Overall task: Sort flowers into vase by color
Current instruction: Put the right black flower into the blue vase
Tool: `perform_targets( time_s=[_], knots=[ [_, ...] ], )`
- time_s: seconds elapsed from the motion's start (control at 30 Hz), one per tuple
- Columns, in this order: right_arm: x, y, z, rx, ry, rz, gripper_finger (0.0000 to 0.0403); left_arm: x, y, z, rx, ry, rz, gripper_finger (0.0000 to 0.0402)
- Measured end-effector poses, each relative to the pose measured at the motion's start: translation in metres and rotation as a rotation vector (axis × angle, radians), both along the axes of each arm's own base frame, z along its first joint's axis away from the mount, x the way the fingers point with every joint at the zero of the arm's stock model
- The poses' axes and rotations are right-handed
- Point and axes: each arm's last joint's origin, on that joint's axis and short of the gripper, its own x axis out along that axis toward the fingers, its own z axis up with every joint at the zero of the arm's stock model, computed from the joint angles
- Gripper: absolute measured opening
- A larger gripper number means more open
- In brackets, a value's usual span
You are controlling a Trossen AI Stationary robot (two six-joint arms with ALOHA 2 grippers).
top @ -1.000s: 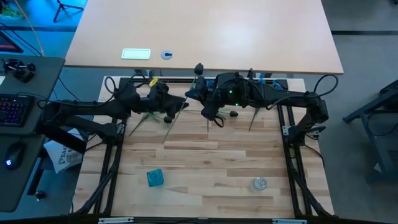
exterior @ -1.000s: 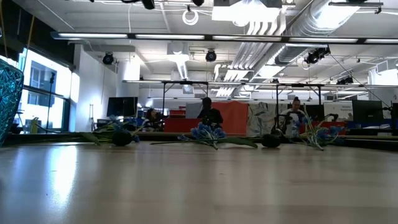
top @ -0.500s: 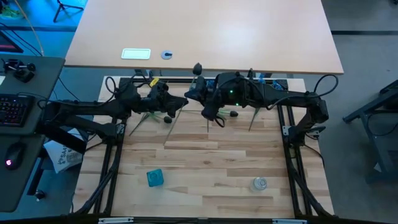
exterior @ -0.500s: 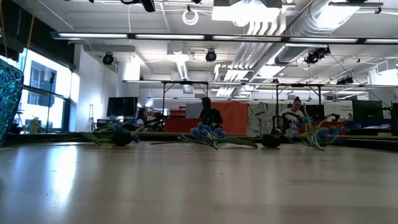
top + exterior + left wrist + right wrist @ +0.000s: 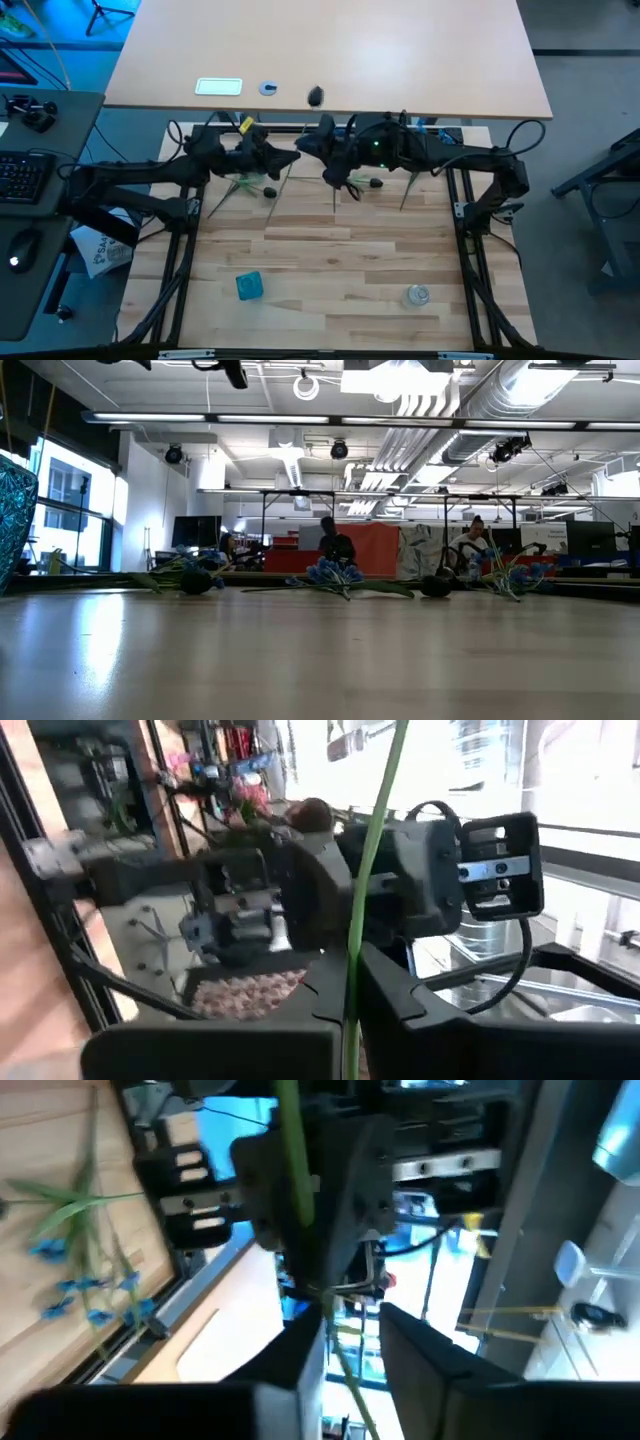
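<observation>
Handed over, stem point(image 5: 365, 890) sits in left hand point(image 5: 345, 1010).

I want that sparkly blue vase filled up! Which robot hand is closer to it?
Left. The left gripper holds a green stem at the table's far edge, up and a little right of the blue vase. The right gripper sits just beyond, slightly farther.

Stem point(image 5: 368, 870) cut off above

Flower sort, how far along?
Done: nothing, no stems show in the blue vase or clear vase. In hand: left end effector shut on a green stem, right end effector open around it. Left: blue sprigs and dark-bud stems lying on the table.
</observation>
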Motion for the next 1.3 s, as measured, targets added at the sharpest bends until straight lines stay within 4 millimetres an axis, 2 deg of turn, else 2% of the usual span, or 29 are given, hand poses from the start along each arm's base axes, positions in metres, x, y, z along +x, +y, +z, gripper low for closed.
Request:
perform_targets(
  time_s=[0.13, 0.3, 0.47, 0.57, 0.63, 0.77, 0.93, 1.03, 1.13, 1.3],
  knots=[
    [-0.010, 0.000, 0.013, 0.040, -0.062, -0.050, 0.0146, -0.013, 0.015, -0.003, 0.074, 0.091, 0.087, 0.0001],
    [-0.031, -0.001, 0.028, 0.178, -0.121, -0.106, 0.0186, -0.052, 0.030, 0.010, 0.270, 0.144, 0.274, 0.0001],
    [-0.069, -0.007, 0.057, 0.555, -0.306, -0.181, 0.0194, -0.087, 0.023, 0.022, 0.536, 0.210, 0.476, 0.0000],
    [-0.089, -0.020, 0.058, 0.814, -0.316, -0.257, 0.0195, -0.099, 0.011, 0.026, 0.717, 0.253, 0.545, 0.0000],
    [-0.100, -0.027, 0.055, 0.979, -0.275, -0.273, 0.0194, -0.103, 0.001, 0.027, 0.793, 0.246, 0.560, 0.0000],
    [-0.106, -0.036, 0.044, 1.254, -0.178, -0.305, 0.0191, -0.104, -0.014, 0.010, 0.826, 0.219, 0.586, 0.0000],
    [-0.100, -0.038, 0.028, 1.376, -0.147, -0.359, 0.0181, -0.091, -0.031, -0.034, 0.772, 0.049, 0.572, 0.0000],
    [-0.095, -0.038, 0.017, 1.450, -0.142, -0.386, 0.0177, -0.086, -0.043, -0.065, 0.710, -0.001, 0.527, 0.0000],
    [-0.090, -0.038, 0.003, 1.553, -0.098, -0.403, 0.0174, -0.085, -0.057, -0.084, 0.665, -0.011, 0.460, 0.0000],
    [-0.074, -0.026, -0.030, 1.745, -0.015, -0.358, 0.0172, -0.089, -0.082, -0.084, 0.680, -0.035, 0.389, 0.0000]
  ],
)
